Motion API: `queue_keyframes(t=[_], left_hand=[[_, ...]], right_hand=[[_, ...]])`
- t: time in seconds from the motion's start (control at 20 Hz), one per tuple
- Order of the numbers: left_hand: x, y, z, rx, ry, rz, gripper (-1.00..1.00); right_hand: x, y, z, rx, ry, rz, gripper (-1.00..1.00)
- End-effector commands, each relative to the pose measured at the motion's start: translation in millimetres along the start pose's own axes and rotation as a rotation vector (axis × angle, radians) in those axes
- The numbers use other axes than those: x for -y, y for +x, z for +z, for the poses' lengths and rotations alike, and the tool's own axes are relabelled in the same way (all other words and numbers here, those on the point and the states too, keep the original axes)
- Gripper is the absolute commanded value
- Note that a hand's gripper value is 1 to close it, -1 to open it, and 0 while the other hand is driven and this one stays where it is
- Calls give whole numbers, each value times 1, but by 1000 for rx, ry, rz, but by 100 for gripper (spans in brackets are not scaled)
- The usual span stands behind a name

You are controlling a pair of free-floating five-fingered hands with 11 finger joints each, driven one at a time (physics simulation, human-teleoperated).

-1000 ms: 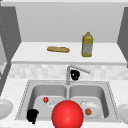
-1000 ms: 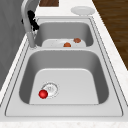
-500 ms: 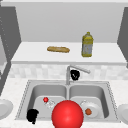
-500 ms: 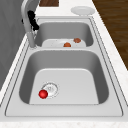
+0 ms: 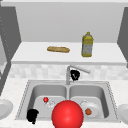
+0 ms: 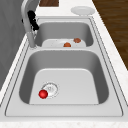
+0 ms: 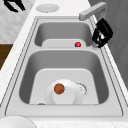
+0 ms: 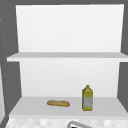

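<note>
Black against the steel, our right hand (image 5: 74,75) is hovering just under the faucet (image 5: 75,68) spout, at about twelve o'clock of the double sink (image 5: 25,92). In the right side view it (image 7: 102,33) is hanging beside the faucet's base, fingers curled downward, and we cannot tell whether it is touching the metal; nothing is showing in its grasp. Our left hand (image 5: 32,115) is idling at about seven o'clock, over the sink's front rim, fingers loosely bent and holding nothing. We are seeing a small red ball (image 6: 43,94) lying just beside the drain in the left basin. In the right basin a white plate (image 7: 67,96) is carrying a brown round item (image 7: 59,88). On the shelf at twelve o'clock, a bread loaf (image 5: 58,49) and a yellow bottle (image 5: 87,45) are standing well apart.
</note>
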Motion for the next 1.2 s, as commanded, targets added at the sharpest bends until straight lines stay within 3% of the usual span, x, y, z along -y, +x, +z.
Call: queue_keyframes(t=[0.0,0.2,0.55,1.15], left_hand=[[0,0,0,0,0,0,0],[0,0,0,0,0,0,0],[0,0,0,0,0,0,0],[0,0,0,0,0,0,0]], right_hand=[[-6,27,16,-9,-6,11,100],[-8,28,15,-31,-9,31,100],[-10,12,18,-84,-19,112,100],[-6,11,16,-103,-16,101,100]])
